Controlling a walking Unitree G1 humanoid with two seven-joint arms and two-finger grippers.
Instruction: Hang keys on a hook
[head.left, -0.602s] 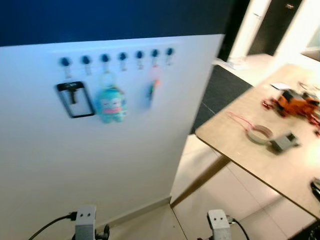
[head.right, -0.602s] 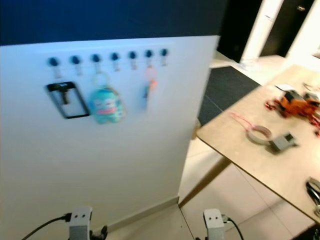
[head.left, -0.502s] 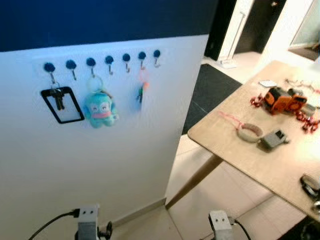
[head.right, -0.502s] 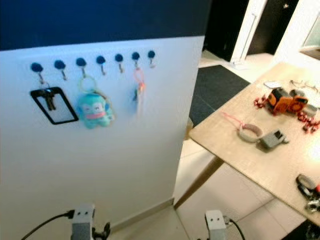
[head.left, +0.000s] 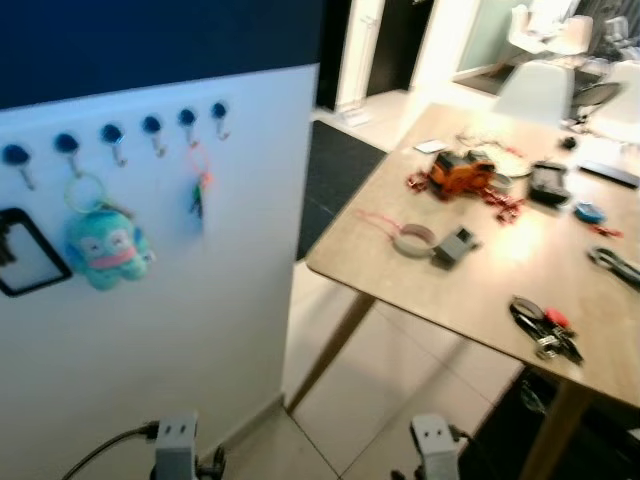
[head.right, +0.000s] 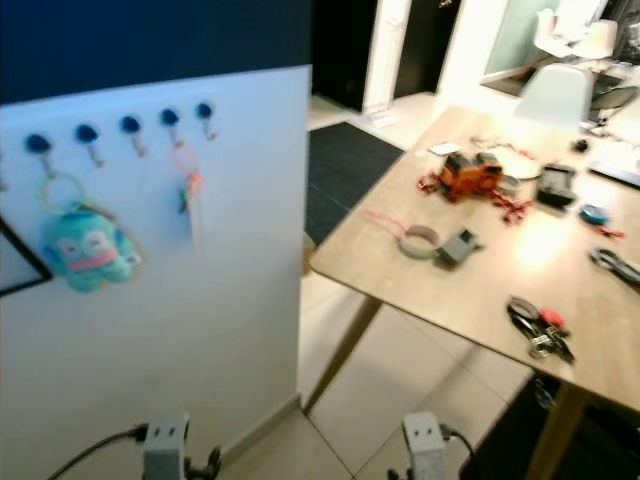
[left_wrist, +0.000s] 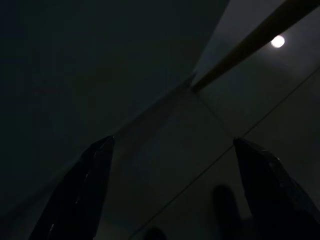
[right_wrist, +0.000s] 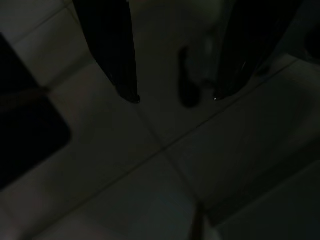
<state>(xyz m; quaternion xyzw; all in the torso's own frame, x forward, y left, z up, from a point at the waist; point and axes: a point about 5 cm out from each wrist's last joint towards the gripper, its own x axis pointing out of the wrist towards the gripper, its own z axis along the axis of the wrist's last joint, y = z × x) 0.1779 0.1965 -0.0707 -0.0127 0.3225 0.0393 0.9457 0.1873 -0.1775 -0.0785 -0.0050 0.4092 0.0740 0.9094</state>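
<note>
A bunch of keys with a red tag (head.left: 543, 325) lies on the wooden table (head.left: 470, 290) near its front edge. A row of blue-knobbed hooks (head.left: 152, 125) runs along the white wall panel (head.left: 170, 330) on my left. A teal plush keychain (head.left: 103, 250), a red strap with keys (head.left: 200, 185) and a black frame (head.left: 25, 265) hang from three of them; the end hook (head.left: 218, 110) is bare. Both arms hang low by the floor. My left gripper (left_wrist: 172, 141) and right gripper (right_wrist: 175, 97) are open with nothing between the fingers.
On the table lie an orange toy (head.left: 462, 172), a tape roll (head.left: 412, 240), a grey device (head.left: 455, 247) and more keys (head.left: 615, 265) at the right edge. A dark mat (head.left: 335, 170) covers the floor beyond the panel. White chairs (head.left: 545, 90) stand at the far side.
The camera has swung to the right: the wall panel has slid left and more of the table, with the red-tagged keys, has come into view. The arms still hang idle.
</note>
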